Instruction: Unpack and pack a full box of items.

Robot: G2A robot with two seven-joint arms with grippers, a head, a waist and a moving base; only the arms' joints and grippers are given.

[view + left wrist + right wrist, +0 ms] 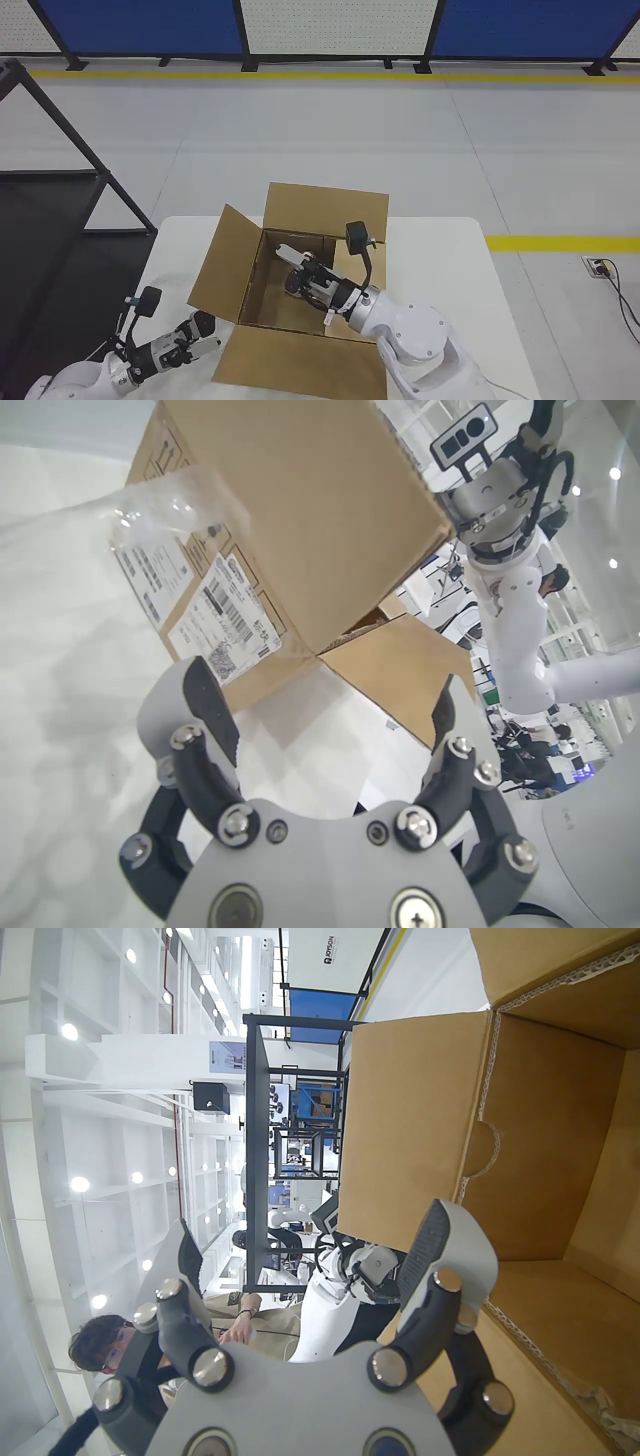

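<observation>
hiding part of the box (325,210), right gripper (310,1220)

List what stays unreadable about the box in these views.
- Box floor, top view: the right arm covers much of it, so the contents are unclear.
- Box inside, left wrist view: blocked by its own outer wall.
- Crumpled pale material, right wrist view: cut off at the edge, unidentifiable.
</observation>
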